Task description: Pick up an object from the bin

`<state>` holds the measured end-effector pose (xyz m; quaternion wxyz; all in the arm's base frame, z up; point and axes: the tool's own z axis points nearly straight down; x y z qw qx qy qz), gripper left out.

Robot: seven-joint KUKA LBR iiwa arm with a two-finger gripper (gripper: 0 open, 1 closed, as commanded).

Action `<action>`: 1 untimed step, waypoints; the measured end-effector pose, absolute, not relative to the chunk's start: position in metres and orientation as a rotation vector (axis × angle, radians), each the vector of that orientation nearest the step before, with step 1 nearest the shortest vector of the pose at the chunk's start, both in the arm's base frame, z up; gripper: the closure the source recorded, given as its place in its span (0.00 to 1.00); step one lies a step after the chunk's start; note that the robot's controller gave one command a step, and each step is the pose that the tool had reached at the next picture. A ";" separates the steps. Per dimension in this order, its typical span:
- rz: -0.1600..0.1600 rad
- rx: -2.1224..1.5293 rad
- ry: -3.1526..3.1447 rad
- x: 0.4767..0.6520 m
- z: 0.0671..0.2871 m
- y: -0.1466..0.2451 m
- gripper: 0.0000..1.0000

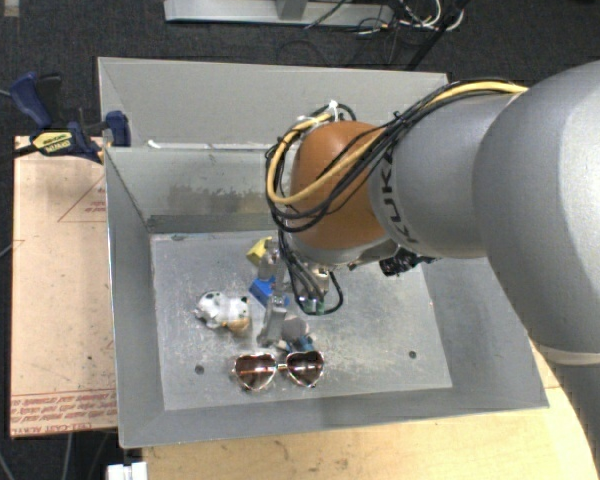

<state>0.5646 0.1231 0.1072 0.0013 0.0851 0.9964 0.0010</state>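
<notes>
My gripper (287,333) hangs under the arm's orange cover, low over the front middle of the bin. It looks open, with two grey fingertips (277,325) a little apart and nothing visible between them. Just below the tips lies a pair of sunglasses (278,369) with brownish lenses, its top edge close to the fingertips. A small blue thing (262,290) lies just left of the gripper. A small white and yellow toy (221,310) sits further left on the floor.
A small yellow thing (259,251) lies behind the gripper, partly under the arm's cables. The big grey arm covers the bin's right and back right. The sloped left wall rises beside the toy.
</notes>
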 end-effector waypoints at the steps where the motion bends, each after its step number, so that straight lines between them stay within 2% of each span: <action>1: 0.006 0.165 3.126 0.573 0.078 0.115 0.00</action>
